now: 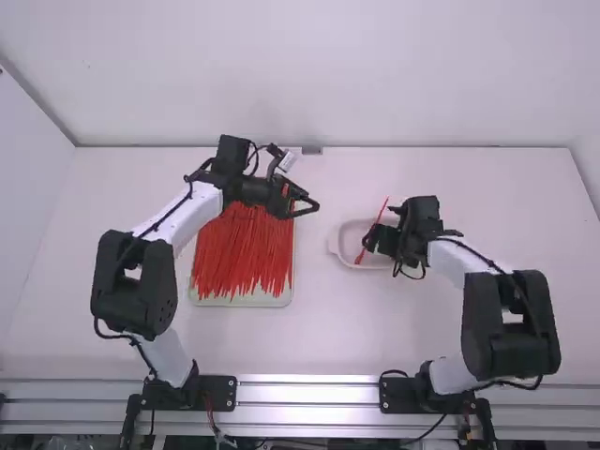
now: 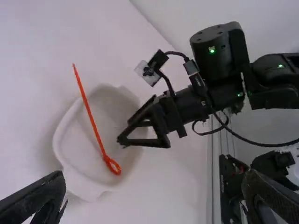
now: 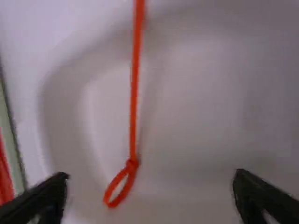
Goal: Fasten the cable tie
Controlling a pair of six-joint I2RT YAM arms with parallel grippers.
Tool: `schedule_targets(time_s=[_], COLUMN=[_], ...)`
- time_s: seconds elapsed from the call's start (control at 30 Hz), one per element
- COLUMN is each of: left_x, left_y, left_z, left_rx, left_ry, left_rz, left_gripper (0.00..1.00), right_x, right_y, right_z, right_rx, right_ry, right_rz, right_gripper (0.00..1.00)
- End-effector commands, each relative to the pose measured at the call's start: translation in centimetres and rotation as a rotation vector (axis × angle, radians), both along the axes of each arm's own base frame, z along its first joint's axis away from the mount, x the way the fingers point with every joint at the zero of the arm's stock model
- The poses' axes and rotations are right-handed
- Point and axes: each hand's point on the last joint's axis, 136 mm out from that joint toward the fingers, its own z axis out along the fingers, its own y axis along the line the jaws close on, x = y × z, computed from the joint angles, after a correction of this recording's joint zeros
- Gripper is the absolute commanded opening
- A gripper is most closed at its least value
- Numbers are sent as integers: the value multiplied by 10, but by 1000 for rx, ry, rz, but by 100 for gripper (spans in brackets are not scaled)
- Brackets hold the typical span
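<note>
Cable tie (image 1: 370, 234) (image 2: 93, 126) (image 3: 134, 93), red and already closed into a small loop at one end, is seen lying in a shallow white dish (image 1: 342, 242) (image 2: 63, 135) (image 3: 65, 93) just right of the middle of the table (image 1: 469, 187). The loop rests on the dish floor, on the side nearer the arm bases, while the straight tail is laid up over the far rim and out past it. The right gripper (image 1: 380, 246) (image 2: 126, 132) is held low over the near part of the dish, its jaws spread wide and nothing clamped between them; in the right wrist view the loop is seen between the two fingers, clear of both. The left gripper (image 1: 298, 204) is held over the far end of a flat tray (image 1: 244, 300), on which a thick pile of loose red ties (image 1: 244, 248) is spread. Its jaws are likewise parted and nothing is gripped. The tray and the dish are set side by side but apart, the tray left of the middle.
</note>
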Motion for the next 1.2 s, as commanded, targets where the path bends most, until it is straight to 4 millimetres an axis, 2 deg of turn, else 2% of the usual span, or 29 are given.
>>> schedule_targets(time_s=[0.0,0.07,0.13,0.2,0.27,0.5,0.7,0.87,1.17], left_x=[-9,-11,-15,-17,-18,-43,-53,-51,-39], left_y=[6,8,8,16,19,42,50,52,94], left_z=[32,38,42,42,41,64,67,66,64], left_rx=[-26,-28,-23,19,44,98,159,171,202], left_ry=[-55,-67,-64,-45,-35,-75,-61,-40,-48], left_rz=[7,10,11,55,77,116,167,193,397], left_gripper=[99,99,99,99,99,99,99,99,90], right_x=[19,17,14,4,-1,-43,-65,-69,-66], right_y=[5,7,9,8,6,-10,-25,-29,-73], right_z=[49,67,78,97,105,141,153,159,158], right_rx=[-10,-37,-52,-84,-101,-136,-140,-136,-278], right_ry=[-131,-165,-182,-201,-205,-214,-213,-231,-349], right_rz=[31,33,38,38,34,0,-40,-55,-138], right_gripper=[99,99,99,98,98,98,98,98,88])
